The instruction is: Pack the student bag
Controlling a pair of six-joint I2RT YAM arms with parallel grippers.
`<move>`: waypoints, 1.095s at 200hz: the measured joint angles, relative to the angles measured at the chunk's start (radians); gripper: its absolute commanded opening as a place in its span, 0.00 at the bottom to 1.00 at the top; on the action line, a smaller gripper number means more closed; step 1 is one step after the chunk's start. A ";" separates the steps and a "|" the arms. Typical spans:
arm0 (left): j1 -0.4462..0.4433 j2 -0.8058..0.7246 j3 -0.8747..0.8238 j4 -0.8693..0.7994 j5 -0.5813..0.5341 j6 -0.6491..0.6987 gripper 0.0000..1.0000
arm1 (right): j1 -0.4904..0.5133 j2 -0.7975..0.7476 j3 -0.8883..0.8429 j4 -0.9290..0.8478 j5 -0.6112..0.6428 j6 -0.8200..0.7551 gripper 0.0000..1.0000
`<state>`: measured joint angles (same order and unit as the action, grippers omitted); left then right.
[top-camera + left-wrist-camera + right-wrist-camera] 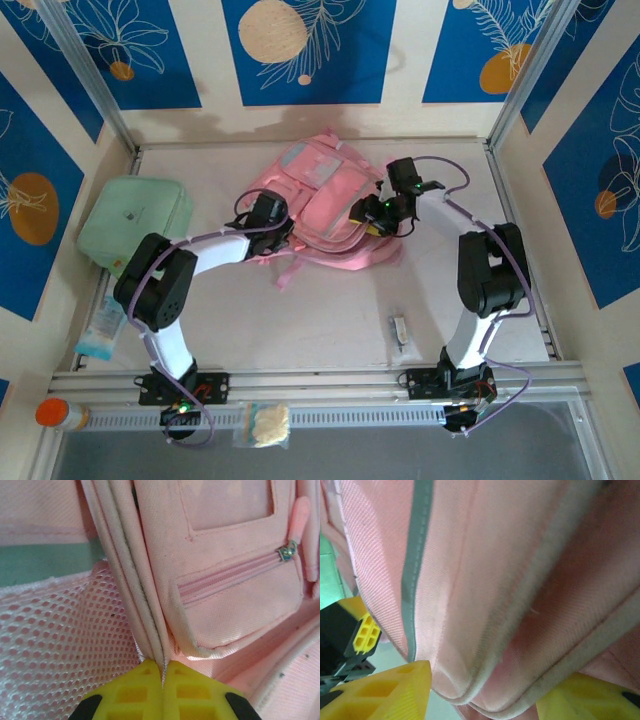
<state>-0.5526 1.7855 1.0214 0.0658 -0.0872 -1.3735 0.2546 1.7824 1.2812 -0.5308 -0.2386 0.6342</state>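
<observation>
The backpack [325,205] lies at the frame's upper centre, the soft case [135,225] off to its left. The left gripper [275,228] sits at its lower-left edge, the right gripper [375,215] against its right side.

student bag [225,605] matt woven pink cloth, mesh pocket [60,645], zip pull [287,551] perhaps metal

The student bag [320,195] is noted as pink with grey-silver trim, pink straps and pale pink mesh lining. Yellow fingers [135,692] are recorded on the left hand [163,680]; the right hand [485,692] is likewise yellow. A mint-green soft case [135,225] is observed. The bench [330,320] is off-white; the walls are patterned blue with white leaves and orange circles.
</observation>
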 measured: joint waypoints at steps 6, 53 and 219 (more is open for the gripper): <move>-0.008 -0.002 -0.002 0.003 0.000 -0.012 0.00 | -0.006 -0.008 0.001 -0.019 0.015 -0.002 0.59; -0.039 -0.007 -0.006 0.022 0.007 -0.083 0.00 | 0.032 -0.107 0.032 -0.183 0.178 -0.010 0.61; -0.052 -0.043 -0.042 0.097 0.008 -0.150 0.00 | 0.454 0.089 0.060 0.036 0.405 0.499 0.33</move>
<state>-0.6044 1.7420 0.9798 0.1627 -0.0788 -1.5234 0.7082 1.8709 1.3407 -0.4946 0.1665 1.1328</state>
